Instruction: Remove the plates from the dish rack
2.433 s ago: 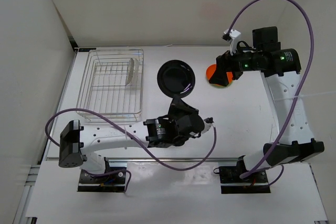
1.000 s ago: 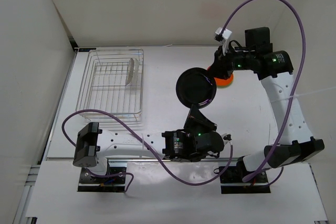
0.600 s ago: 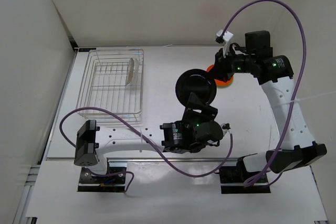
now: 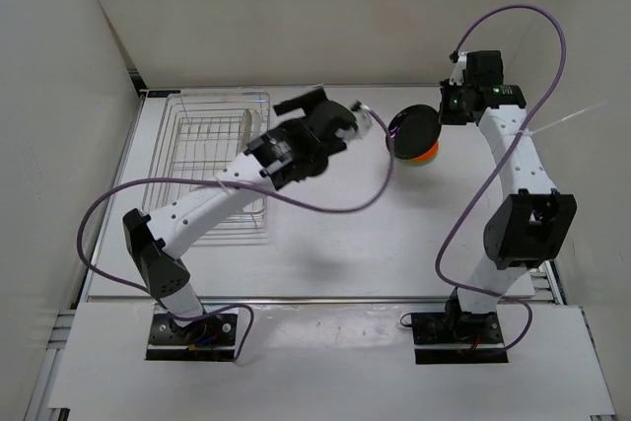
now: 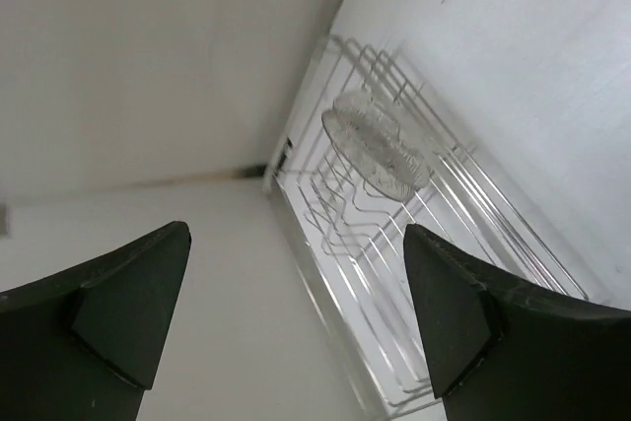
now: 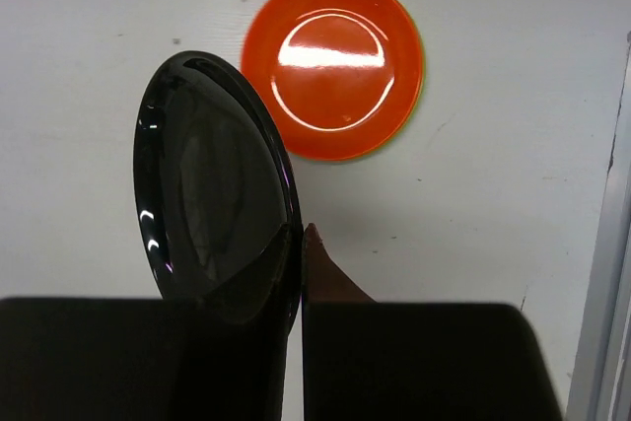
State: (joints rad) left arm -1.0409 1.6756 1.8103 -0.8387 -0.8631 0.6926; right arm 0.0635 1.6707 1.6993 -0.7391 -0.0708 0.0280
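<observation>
While the right tool (image 6: 299, 244) pinches the black plate (image 6: 212, 184) near the orange plate (image 6: 333, 66), the left tool (image 5: 296, 263) stands spread wide.

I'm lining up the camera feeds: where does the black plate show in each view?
Top external: black plate at upper right, overlapping the orange plate.
Left wrist: not in it.
Right wrist: left of centre, clamped in the right gripper.
Shared landmark: the orange plate, right next to the black one in both views.
</observation>
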